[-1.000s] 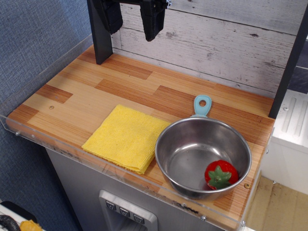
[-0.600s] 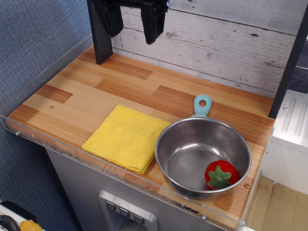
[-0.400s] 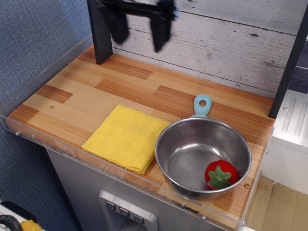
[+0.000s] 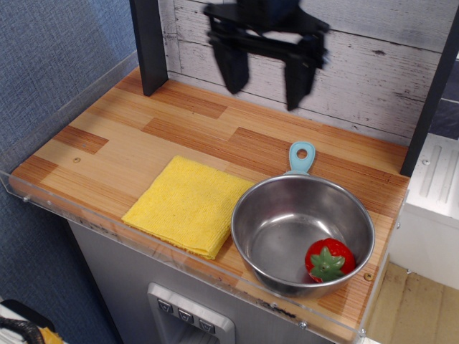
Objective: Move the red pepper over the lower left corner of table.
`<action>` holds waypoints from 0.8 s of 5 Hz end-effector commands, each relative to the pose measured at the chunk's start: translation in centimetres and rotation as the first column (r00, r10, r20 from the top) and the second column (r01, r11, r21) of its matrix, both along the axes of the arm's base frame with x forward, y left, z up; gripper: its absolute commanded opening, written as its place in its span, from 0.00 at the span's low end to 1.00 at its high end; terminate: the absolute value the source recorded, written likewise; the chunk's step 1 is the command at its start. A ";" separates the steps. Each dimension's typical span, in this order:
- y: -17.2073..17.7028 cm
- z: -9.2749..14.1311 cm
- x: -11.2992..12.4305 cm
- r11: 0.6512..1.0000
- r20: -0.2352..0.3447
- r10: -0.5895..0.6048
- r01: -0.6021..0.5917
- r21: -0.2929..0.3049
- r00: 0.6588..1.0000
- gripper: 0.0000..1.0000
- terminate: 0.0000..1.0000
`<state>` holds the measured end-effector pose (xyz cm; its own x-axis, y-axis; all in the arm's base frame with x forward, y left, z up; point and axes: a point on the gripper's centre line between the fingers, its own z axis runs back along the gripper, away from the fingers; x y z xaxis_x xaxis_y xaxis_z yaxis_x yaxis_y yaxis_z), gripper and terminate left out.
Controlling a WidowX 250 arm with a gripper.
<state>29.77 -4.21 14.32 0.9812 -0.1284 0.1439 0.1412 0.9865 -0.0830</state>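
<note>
View: one camera, looking down at the table [image 4: 107, 136] from the front.

Bowl: a steel bowl [image 4: 283, 215] with a blue handle [image 4: 301, 156] sits at the near right of the table. I use it as the landmark.

Pepper: the red pepper [image 4: 330, 259] lies inside the bowl, against its near right wall, green cap up.

Cloth: a yellow cloth [image 4: 188, 204] lies flat just left of the bowl, touching or almost touching its rim.

Pincer: the pincer [image 4: 263, 80] hangs in the air behind the bowl, close to the back wall. Its two dark fingers [image 4: 231, 68] point down and stand wide apart. It holds nothing.

Pepper and pincer: they are well apart. The pepper is at the near side of the bowl and the pincer is high up past the far side. It must come forward, a bit right, and down into the bowl.

Goal spot: the near left corner of the table, left of the cloth and far from the bowl, looks bare.

What could go wrong: the pepper sits tight against the bowl wall, so one finger may hit the rim or the wall and push the bowl. The pepper is round and shiny, so it may slip or roll away when squeezed. On the way left, a low carry could bump the rim or drag the cloth.
</note>
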 end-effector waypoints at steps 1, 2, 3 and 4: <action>-2.9 -1.7 -0.7 0.995 0.010 -0.098 0.098 0.008 0.995 1.00 0.00; -5.2 -2.7 -2.4 0.984 0.009 -0.174 0.173 0.052 0.985 1.00 0.00; -6.5 -3.3 -3.7 0.966 0.021 -0.242 0.239 0.094 0.970 1.00 0.00; -6.9 -3.9 -4.9 0.958 0.015 -0.267 0.263 0.114 0.964 1.00 0.00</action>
<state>24.91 -11.03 9.04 0.9150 -0.3929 0.0916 0.3919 0.9196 0.0295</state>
